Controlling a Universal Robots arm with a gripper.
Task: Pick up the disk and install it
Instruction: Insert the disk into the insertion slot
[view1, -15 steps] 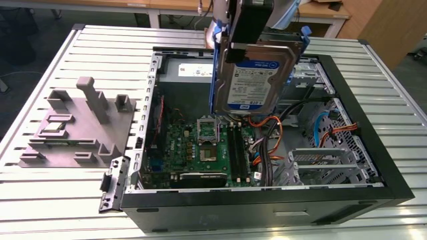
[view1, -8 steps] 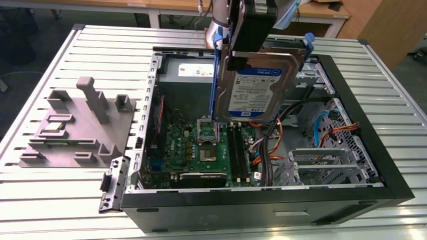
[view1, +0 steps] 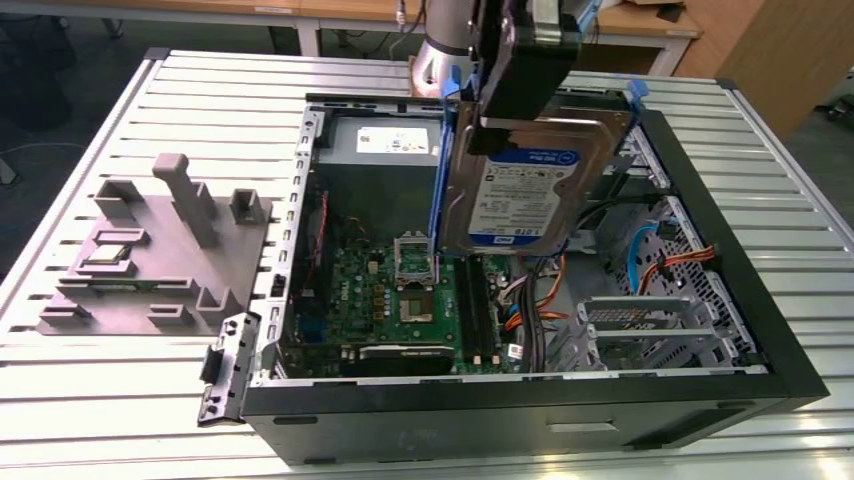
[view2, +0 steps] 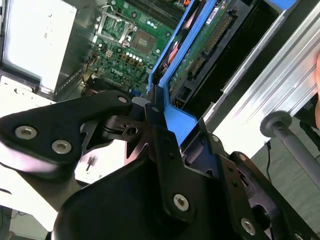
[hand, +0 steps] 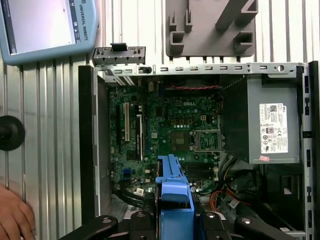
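Observation:
The disk, silver-grey with a white-and-blue label and blue side rails, hangs upright over the open computer case. Its lower edge is above the motherboard. My black gripper is shut on the disk's upper end. In the second wrist view the gripper clamps the blue rail, and the disk's green circuit-board side runs away from it. In the first wrist view the disk's blue rail sticks out from the gripper above the motherboard.
The case holds a grey power supply, orange and blue cables and a metal drive cage. A grey plastic fixture stands on the slatted table at the exterior view's left. A tablet-like screen and a person's hand are beside the case.

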